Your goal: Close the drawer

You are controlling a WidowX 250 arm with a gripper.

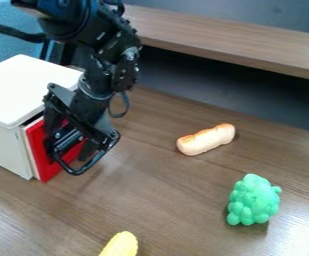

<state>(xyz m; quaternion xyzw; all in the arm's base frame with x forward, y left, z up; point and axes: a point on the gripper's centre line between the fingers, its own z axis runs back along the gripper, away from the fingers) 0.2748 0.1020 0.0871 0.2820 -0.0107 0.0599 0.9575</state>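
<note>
Woodgrain bench (163, 195), and by its left edge the white cabinet (30, 85), its red-fronted drawer (36, 145) looking nearly home! Gripper (83, 155) right at that front; jaws spread. Needs a square, gentle push straight inward, or the cabinet may skid.

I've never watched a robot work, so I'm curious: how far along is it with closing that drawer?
Nearly there, by the look of it. Done: the drawer's red front sits close to the white cabinet. In hand: the gripper is right at that front, though whether it is pressing can't be told. Left: a narrow dark gap shows behind the front's upper edge, so probably a last short push.
</note>
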